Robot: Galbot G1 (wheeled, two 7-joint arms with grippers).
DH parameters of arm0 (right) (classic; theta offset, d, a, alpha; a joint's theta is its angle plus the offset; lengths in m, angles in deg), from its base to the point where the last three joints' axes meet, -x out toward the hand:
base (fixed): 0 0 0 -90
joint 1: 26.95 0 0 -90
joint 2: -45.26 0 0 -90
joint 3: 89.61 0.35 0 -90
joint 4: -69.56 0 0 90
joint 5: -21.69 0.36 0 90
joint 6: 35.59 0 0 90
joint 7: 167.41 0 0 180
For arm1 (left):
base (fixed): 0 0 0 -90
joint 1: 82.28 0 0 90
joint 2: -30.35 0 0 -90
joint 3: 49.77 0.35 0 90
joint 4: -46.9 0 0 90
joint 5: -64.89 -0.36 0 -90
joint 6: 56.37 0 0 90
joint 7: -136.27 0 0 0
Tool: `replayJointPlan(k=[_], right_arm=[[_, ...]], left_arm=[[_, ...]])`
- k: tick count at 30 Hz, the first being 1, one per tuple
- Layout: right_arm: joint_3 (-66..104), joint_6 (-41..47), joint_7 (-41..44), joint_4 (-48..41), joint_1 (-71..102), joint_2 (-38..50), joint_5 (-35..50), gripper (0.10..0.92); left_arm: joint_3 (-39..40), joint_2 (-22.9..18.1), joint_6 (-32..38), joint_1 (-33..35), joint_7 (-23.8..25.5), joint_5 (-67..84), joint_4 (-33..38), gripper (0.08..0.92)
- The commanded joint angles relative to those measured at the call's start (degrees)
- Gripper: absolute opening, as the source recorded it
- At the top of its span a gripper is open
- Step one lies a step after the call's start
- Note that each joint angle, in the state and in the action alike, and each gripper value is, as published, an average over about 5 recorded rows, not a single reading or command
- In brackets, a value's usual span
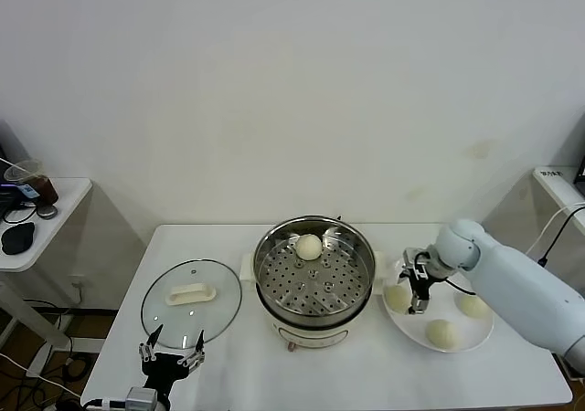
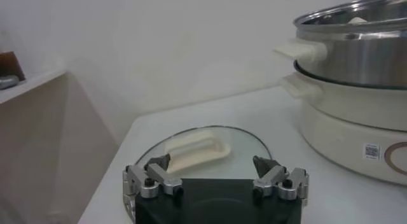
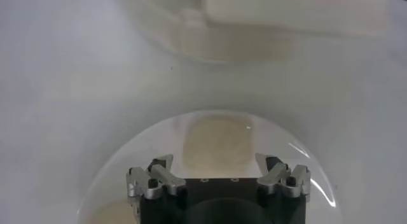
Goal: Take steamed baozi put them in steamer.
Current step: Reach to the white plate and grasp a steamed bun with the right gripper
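Lid [image 1: 191, 301] of clear glass with a cream-white handle lies flat on the table [image 1: 347, 374] at the robot's left, and the left hand [image 1: 171, 349] hangs just at its near edge, fingers spread wide and gripping nothing. Beside the lid stands the steamer [image 1: 314, 279], a shiny steel pot with a perforated tray on a cream-white base with side handles; the left wrist view shows a small sticker [image 2: 371, 151] low on that base, its print too fine to read. One baozi [image 1: 309, 247], round, smooth and cream-white, sits on the tray toward the far rim. At the robot's right a flat white plate [image 1: 413, 331] carries three more buns: one at its near edge [image 1: 442, 333], one toward the steamer [image 1: 397, 296] and one on the far side [image 1: 473, 305]. The right hand [image 1: 416, 297] hovers over the plate beside the steamer-side bun, fingers wide apart and empty.
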Motion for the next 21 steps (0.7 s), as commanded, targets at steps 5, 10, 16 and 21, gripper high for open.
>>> replayJointPlan(k=[5,10,16,21], right_arm=[[0.6,0.2,-0.6,-1.3,0.9,-1.0,-1.0,0.823],[1.0,0.3,-0.7,-1.4,1.5,-0.9,-1.0,0.806],[1.6,0.3,-1.3,-1.6,1.8,-0.7,-0.8,0.654],[2.3,0.5,-1.2,-1.4,1.7,-0.1,-0.6,0.566]], left_arm=[[0.0,-0.1,0.0,0.1,0.0,-0.1,0.0,0.823],[0.1,-0.1,0.0,0.0,0.0,-0.2,0.0,0.823],[0.4,-0.2,0.0,-0.1,0.0,-0.3,0.0,0.823],[0.5,-0.2,0.0,-0.3,0.1,-0.4,0.0,0.823]])
